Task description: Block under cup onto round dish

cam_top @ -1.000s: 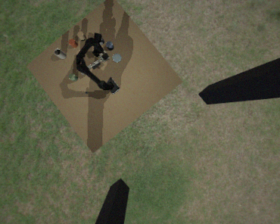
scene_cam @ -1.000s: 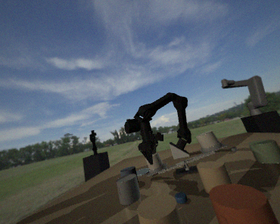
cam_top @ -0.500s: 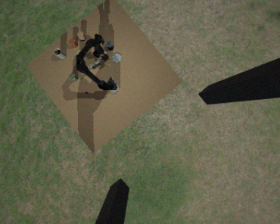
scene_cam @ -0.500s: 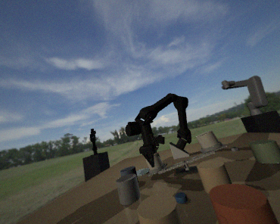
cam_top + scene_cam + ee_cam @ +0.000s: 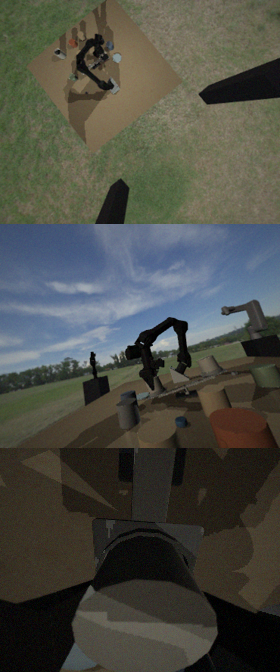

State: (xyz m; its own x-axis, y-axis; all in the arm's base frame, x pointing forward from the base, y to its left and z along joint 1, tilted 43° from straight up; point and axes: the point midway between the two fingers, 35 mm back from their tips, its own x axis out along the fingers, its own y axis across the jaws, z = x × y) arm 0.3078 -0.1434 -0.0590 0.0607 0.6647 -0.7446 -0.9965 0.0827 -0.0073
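One pale cup (image 5: 157,384) (image 5: 145,623) stands on the lower end plate of the balance (image 5: 178,389) (image 5: 150,493). My gripper (image 5: 153,386) (image 5: 143,589) points down around this cup and is shut on it, one finger on each side. The cup's base still appears to be at the plate. The other pale cup (image 5: 209,365) stands on the raised end of the balance, apart from the gripper. The round pale blue dish (image 5: 116,57) (image 5: 142,396) (image 5: 76,660) lies beside the gripped cup, with no cup above it. The block is not visible; the cups hide what is under them.
A blue cylinder (image 5: 110,45) (image 5: 128,394) and a grey cylinder (image 5: 129,414) stand near the dish. A small blue disc (image 5: 181,421), tan cylinders (image 5: 214,399) (image 5: 157,434), a red one (image 5: 73,43) (image 5: 240,426) and a green one (image 5: 73,77) (image 5: 266,375) stand around the balance.
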